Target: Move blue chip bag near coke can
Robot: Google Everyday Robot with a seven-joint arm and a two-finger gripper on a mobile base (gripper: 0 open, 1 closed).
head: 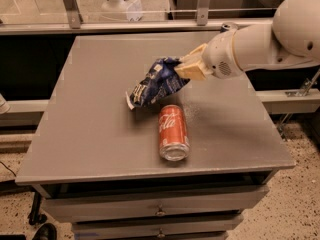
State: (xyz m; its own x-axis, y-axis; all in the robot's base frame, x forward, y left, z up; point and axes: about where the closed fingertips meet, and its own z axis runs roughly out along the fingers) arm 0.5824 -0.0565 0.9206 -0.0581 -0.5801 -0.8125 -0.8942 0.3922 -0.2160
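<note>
My gripper (182, 70) clamped on bag (154, 85) mid-desk (90, 134), fingertips lost in foil, can (173, 132) lying just beside, toward near edge

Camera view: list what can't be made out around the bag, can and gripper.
- Bag: right end hidden inside the gripper, whose jaws clamp it above the table's middle.
- Bag's lower tip: touching the table or hovering, cannot tell.
- Can: touching the bag or not, cannot tell.
- Rear can: only its top shows; the arm covers the rest.
</note>
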